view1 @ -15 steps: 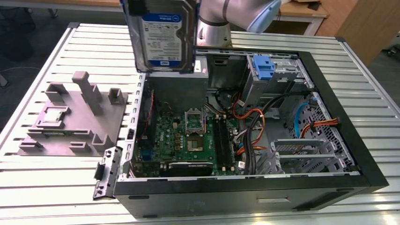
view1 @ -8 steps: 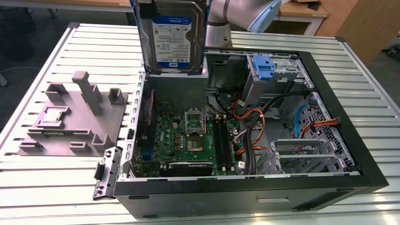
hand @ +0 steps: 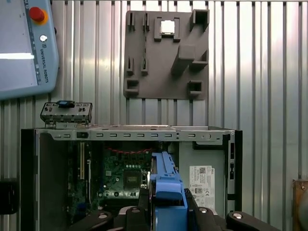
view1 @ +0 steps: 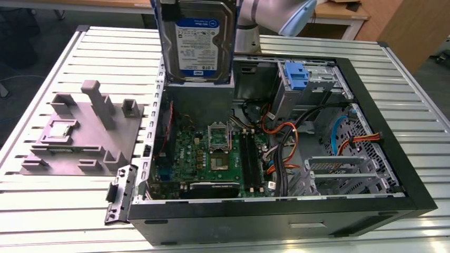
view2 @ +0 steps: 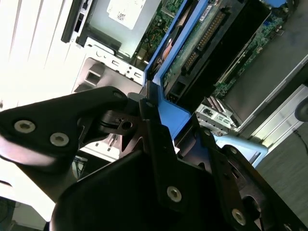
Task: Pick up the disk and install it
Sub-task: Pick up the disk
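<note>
A ribbed metal table (view1: 63, 211) spans the exterior view. Wooden furniture (view1: 404, 26) stands at upper right; grey floor (view1: 84, 16) shows upper left.

We see a slatted metal table (view1: 49, 221) carrying 2 things: an open computer case (view1: 281, 224) and, just beside it on the exterior view's left, a gray fixture plate (view1: 77, 147) with upright posts. A small square silver chip (view1: 62, 129) sits in a recess of that plate. Inside the case are a green motherboard (view1: 204, 158), orange cables (view1: 292, 138) and a bare blue bracket (view1: 299, 79). In the first wrist view, a gray teach pendant (hand: 24, 53) with 1 red button (hand: 37, 14) lies on the table.
</note>
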{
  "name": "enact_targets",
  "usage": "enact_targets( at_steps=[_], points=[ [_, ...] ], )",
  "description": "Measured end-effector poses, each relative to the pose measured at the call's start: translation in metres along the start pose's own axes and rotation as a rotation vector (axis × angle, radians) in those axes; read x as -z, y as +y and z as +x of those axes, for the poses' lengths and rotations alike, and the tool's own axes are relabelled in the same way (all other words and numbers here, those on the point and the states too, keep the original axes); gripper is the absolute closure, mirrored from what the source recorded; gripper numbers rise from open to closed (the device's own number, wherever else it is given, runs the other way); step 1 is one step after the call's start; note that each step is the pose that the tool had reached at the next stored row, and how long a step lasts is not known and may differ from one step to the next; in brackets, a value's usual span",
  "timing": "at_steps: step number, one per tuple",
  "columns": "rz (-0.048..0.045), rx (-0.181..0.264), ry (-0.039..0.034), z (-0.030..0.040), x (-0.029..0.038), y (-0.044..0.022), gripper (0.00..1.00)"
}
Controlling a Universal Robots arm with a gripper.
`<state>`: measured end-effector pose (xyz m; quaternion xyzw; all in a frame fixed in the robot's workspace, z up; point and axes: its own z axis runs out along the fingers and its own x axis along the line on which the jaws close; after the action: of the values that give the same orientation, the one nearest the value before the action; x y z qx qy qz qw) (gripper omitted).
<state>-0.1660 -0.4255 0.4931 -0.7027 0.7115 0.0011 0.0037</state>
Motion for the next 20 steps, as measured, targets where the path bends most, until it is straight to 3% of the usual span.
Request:
enact_targets(
  at_steps=[4,14,20],
  points=[
    [0.0,0.0,-0.0001,-0.0001,-0.0002,-0.0117,0.64],
    [0.0001,0.0,-0.0001,-0.0007,-0.0018,-0.0557,0.64],
    [0.0001,-0.006,0.0,-0.0008,-0.0032,-0.0695,0.64]
  ],
)
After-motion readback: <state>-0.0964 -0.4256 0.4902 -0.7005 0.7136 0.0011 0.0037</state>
